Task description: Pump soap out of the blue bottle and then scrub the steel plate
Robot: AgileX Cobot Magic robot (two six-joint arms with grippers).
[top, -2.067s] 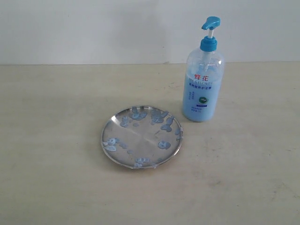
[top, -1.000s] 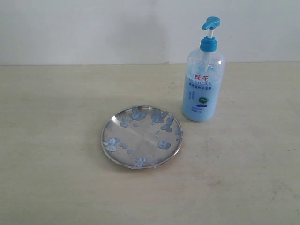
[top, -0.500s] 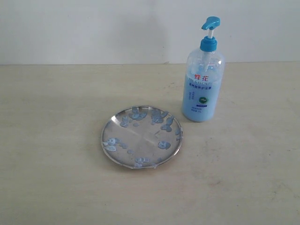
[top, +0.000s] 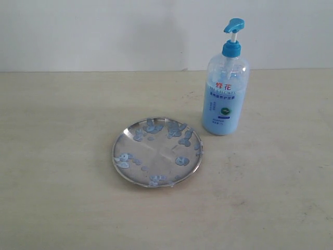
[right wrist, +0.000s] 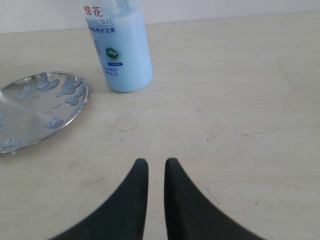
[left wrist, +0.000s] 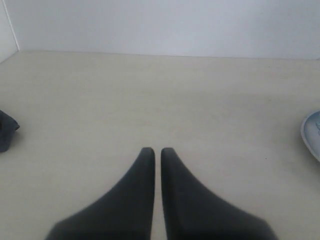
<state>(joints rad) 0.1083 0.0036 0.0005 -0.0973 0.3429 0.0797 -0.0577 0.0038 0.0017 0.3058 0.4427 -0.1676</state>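
Nearest, the left gripper (left wrist: 157, 150) hangs low over bare table (top: 62, 198), its 2 dark fingers drawn together with only a sliver between them and nothing held. The right gripper (right wrist: 156, 161) is likewise closed on nothing, with a slightly wider slit, and it faces the task's things from well apart. Neither arm shows in the exterior view.

Beyond them the steel plate (top: 156, 151) lies flat near the table's middle, with soap (top: 181, 161) scattered on it in pale blue blobs, mostly around the rim. The left wrist view catches only its edge. Just behind the plate, on the right arm's side, the blue bottle (top: 225, 99) stands upright and close to the rim without touching it. Its pump head (top: 234, 25) is raised. A plain wall (top: 104, 31) closes the scene.

Over the last 2.1 s nothing in the exterior view has shifted: plate, blobs and bottle sit exactly as they did. That suggests the run is only starting or pausing. Pumping probably falls to the right arm, and the dark grey cloth-like thing at the left edge of the left wrist view is likely the scrubber.
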